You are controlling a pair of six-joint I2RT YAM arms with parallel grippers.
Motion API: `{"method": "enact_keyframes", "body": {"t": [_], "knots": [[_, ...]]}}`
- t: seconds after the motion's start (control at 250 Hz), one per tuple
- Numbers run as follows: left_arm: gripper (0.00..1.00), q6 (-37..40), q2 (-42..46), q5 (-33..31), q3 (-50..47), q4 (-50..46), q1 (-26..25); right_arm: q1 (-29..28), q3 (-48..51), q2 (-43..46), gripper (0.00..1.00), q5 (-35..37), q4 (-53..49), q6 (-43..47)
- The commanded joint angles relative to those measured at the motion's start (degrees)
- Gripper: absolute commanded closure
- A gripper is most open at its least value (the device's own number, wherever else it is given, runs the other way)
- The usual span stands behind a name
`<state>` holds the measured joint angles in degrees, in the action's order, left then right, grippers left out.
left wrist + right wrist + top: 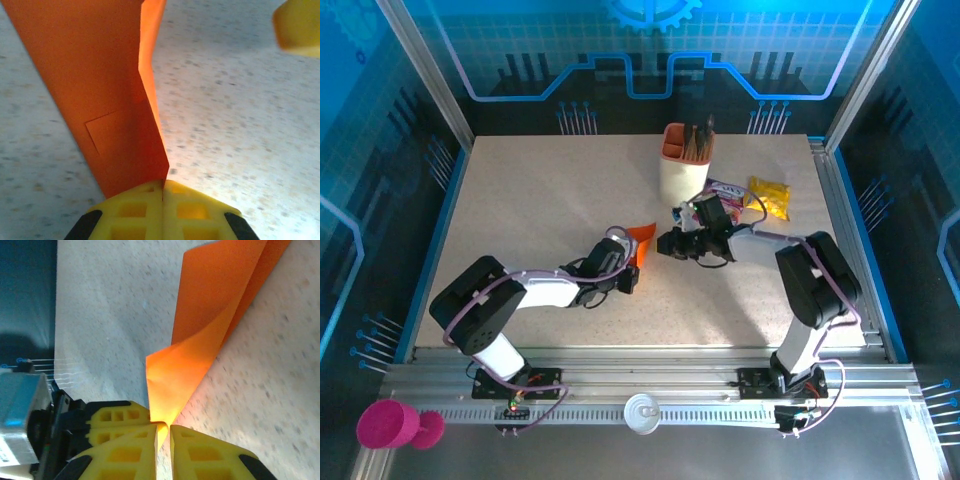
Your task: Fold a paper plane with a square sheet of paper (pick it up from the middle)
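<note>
Two orange layers (sharply creased) form the square sheet of paper (100,75).

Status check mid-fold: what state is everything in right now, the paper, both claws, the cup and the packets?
Paper: partly folded, layers gaping.
Left claw: shut on the paper's end.
Right claw: open a crack, clear of the paper.
Cup: upright, pens inside.
Snack packets: lying flat beside the cup.
</note>
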<state>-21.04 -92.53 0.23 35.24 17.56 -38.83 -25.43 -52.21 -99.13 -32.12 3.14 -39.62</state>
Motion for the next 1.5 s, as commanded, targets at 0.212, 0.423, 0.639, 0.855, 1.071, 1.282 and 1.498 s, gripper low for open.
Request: {"method": "enact_keyframes", "body": {"t": [0.212,0.423,0.639,0.855,1.071,1.282,1.498], "knots": [[1.00,-4.22,0.79,16.12,-1.24,5.97,-2.22,0.74,9.91,14.96,0.83,6.23,-7.49,5.45],[1.00,-7.03,-3.74,20.65,-2.16,11.54,-2.04,-0.29,11.67,18.49,0.79,6.53,-10.58,7.55],[1.00,-9.01,-7.64,23.16,-3.16,16.11,-0.94,-2.84,9.51,15.54,0.79,7.04,-11.16,8.62],[1.00,-9.44,-8.62,24.03,-4.21,17.64,0.32,-4.58,8.36,11.74,0.81,6.20,-9.75,9.61],[1.00,-9.73,-8.65,25.19,-5.24,18.73,1.57,-5.55,8.88,8.96,0.85,5.03,-8.53,10.68],[1.00,-9.55,-8.88,25.79,-5.58,19.00,2.31,-6.73,8.01,6.94,0.89,4.98,-8.19,10.79],[1.00,-9.64,-9.34,26.33,-5.60,19.32,2.62,-7.48,6.07,4.46,0.91,5.18,-7.51,10.32]]}}
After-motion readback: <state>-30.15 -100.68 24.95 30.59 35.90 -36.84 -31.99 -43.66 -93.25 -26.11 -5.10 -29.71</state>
